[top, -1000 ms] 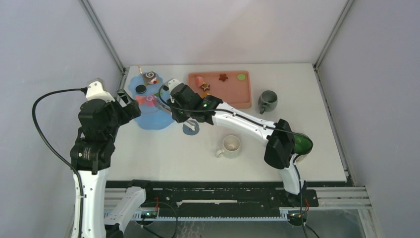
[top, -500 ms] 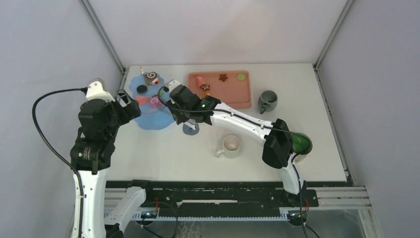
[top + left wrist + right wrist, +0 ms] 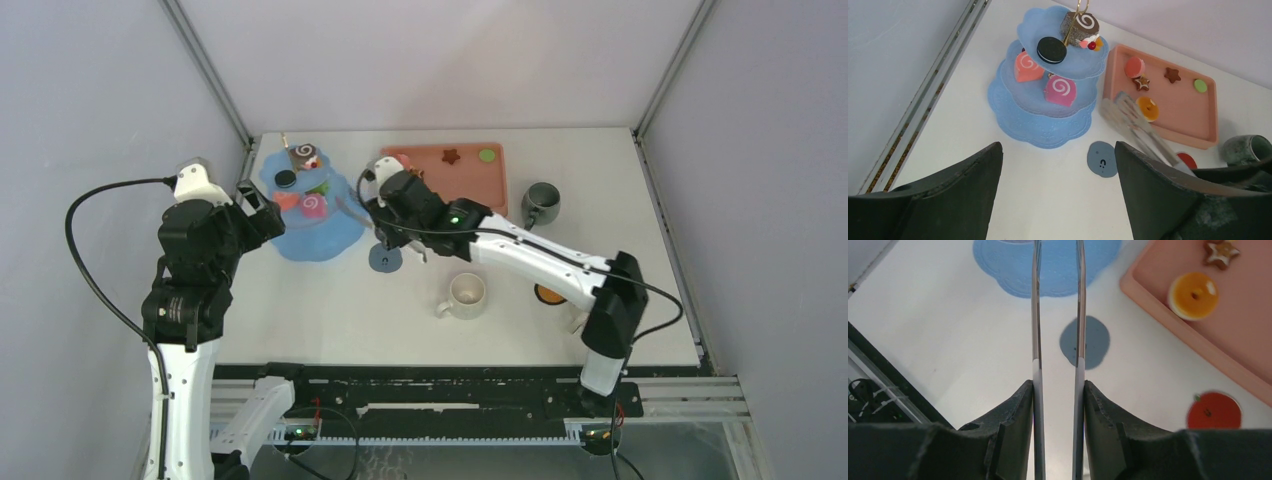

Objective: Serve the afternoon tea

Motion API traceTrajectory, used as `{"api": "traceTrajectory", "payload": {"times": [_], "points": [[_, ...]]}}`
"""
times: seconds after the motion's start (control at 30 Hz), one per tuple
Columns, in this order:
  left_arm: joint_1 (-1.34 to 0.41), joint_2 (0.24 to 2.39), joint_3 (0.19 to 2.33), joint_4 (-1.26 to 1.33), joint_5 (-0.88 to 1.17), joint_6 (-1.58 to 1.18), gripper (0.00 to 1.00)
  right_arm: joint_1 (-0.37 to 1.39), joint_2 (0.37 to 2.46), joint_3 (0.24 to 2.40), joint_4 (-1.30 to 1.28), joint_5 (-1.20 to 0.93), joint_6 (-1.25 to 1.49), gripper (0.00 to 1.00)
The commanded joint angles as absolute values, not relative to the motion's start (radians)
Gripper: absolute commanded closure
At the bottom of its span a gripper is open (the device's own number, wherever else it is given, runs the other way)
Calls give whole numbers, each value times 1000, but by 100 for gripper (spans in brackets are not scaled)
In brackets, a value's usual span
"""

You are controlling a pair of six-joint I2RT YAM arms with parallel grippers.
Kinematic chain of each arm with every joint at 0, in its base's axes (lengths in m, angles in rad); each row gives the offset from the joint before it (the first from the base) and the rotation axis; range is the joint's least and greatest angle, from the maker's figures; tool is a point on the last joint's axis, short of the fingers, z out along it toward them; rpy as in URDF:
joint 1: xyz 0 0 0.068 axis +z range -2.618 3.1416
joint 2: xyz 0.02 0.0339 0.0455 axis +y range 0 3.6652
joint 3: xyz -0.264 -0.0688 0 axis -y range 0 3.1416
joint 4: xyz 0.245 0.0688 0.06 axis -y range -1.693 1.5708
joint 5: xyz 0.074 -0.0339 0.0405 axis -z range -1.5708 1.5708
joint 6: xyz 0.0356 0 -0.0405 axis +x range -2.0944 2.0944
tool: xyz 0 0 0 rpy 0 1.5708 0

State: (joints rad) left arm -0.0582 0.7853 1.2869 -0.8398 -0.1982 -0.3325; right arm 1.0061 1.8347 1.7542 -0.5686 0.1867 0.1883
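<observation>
Above the table (image 3: 330, 310), the right gripper (image 3: 382, 218) was closed on the tongs (image 3: 352, 207), between the dessert tower (image 3: 310, 240) and the tray (image 3: 470, 180). Left wrist: the left gripper (image 3: 1058, 165) stood wide and empty; a swirl roll (image 3: 1060, 89) sat on the tower. Right wrist: tongs empty; next, judged, fetching the orange pastry (image 3: 1194, 296).

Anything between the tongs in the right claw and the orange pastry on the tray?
Nothing visible blocks the way. Only the tray's low rim runs between the tongs and the orange pastry; the blue coaster lies flat beneath the tongs.
</observation>
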Motion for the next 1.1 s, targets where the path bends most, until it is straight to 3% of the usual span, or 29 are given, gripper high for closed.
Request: {"api": "traceTrajectory", "payload": {"times": [0.0, 0.17, 0.4, 1.07], "points": [[-50, 782, 1313, -807, -182, -340, 13, 924, 1671, 1628, -481, 232, 242, 55], [-50, 785, 1307, -796, -171, -347, 13, 763, 1618, 1498, -477, 149, 305, 53], [-50, 788, 1306, -796, -172, -349, 13, 659, 1689, 1502, -540, 98, 258, 51], [-49, 808, 1298, -781, -163, -360, 13, 587, 1742, 1498, -534, -52, 266, 48]]}}
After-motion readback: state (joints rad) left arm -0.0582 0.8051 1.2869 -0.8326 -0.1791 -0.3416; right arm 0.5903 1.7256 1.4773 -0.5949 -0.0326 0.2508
